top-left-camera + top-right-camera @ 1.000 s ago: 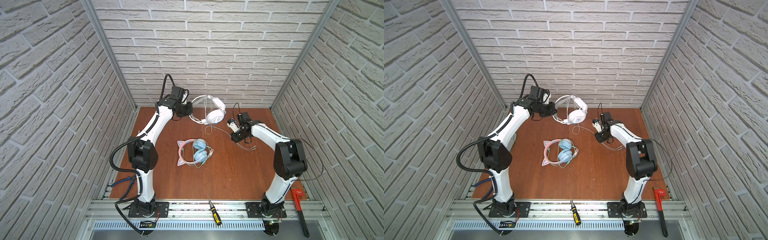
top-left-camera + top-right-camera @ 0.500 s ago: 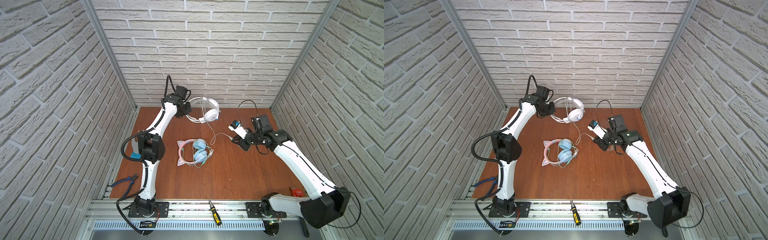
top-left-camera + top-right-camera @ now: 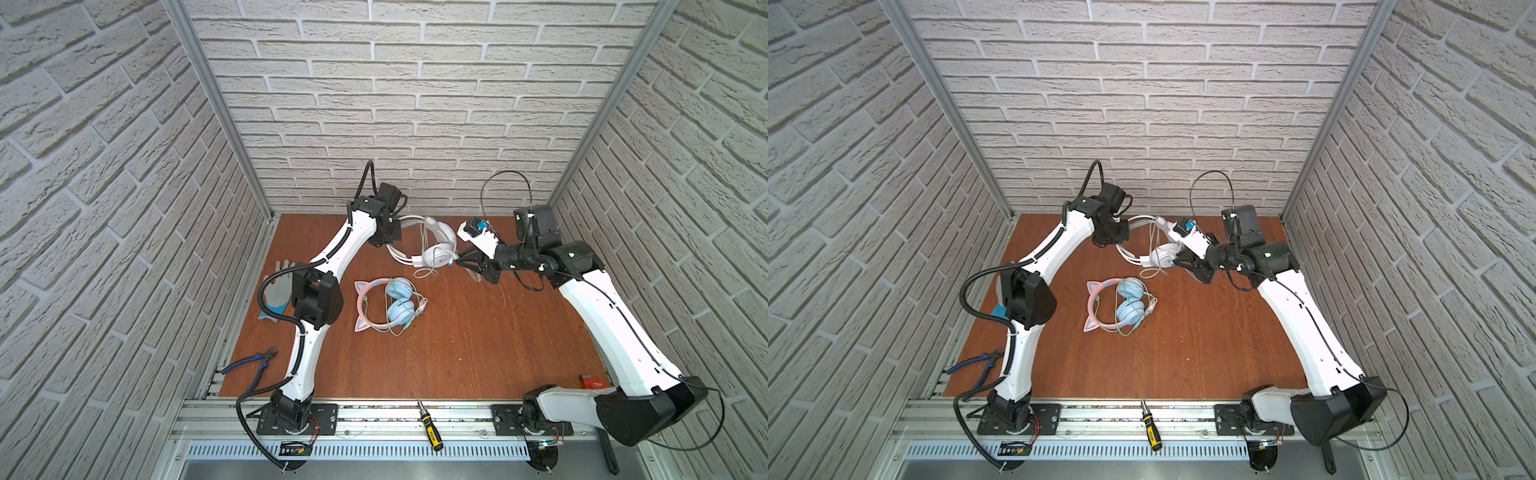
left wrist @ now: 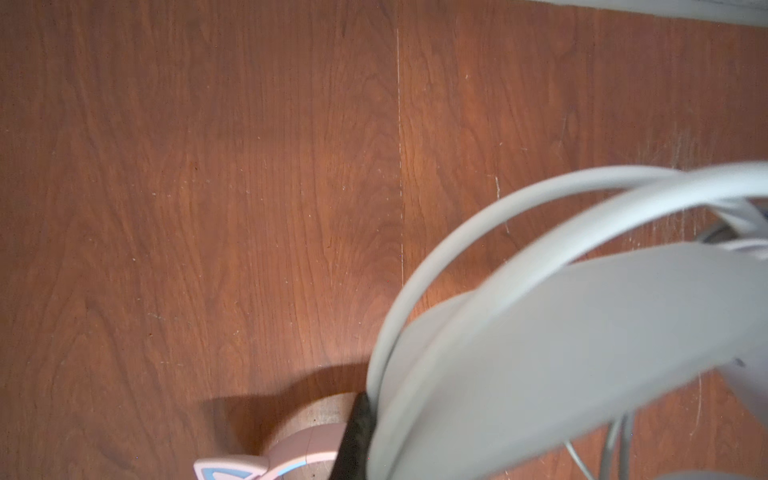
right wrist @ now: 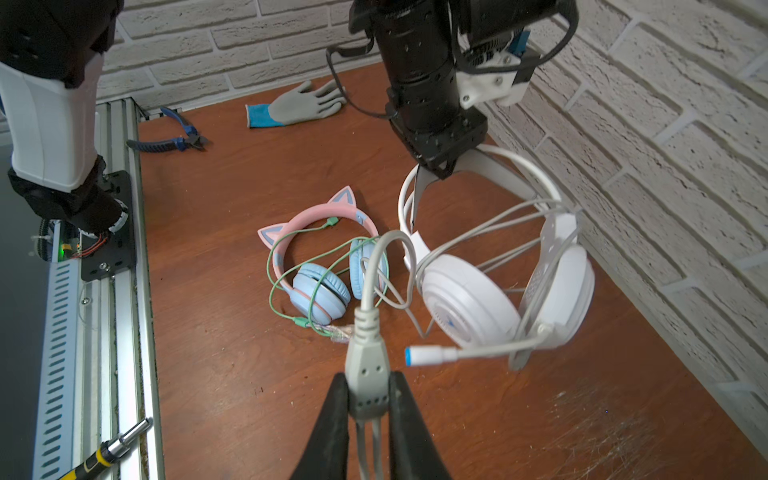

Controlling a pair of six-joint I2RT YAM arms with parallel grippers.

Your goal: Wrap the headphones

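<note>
Table [image 3: 457, 353]: brown wood; both pairs sit in its back half, toward the brick wall.
White headphones [image 3: 436, 253]: they hang cups-down near the back wall and appear lifted clear of the wood. In the right wrist view [image 5: 469, 299] several turns of cable cross between the two cup arms, so the wrap looks well along.
Pink headphones [image 3: 390, 307]: they lie flat mid-table, just in front of the white pair, with the green cable in loose loops over the cups. Neither gripper touches them. The winding path should stay behind them so the white lead does not catch the green loops.
Left gripper [image 5: 432, 166]: it is clamped on the white pair's headband from above and acts as the hanger. It should hold firm and level so the cups do not swing while the other arm winds.
Right gripper [image 5: 368, 390]: its jaws are narrow and pinch the white cable at the splitter, just beside the cups.
White cable [image 5: 376, 253]: only a short slack loop runs from the pinch to the cups. The next turn should probably be taken with light tension, enough to lay the strand against the others without dragging the band out of the clamp.
Microphone boom [image 5: 453, 354]: it juts from a cup toward the pinch, a likely snag. The lead is best passed over it, not under it.
Splitter [image 5: 368, 365]: grey, with thinner leads trailing behind the jaws. It is best tucked under a turn at the end.
</note>
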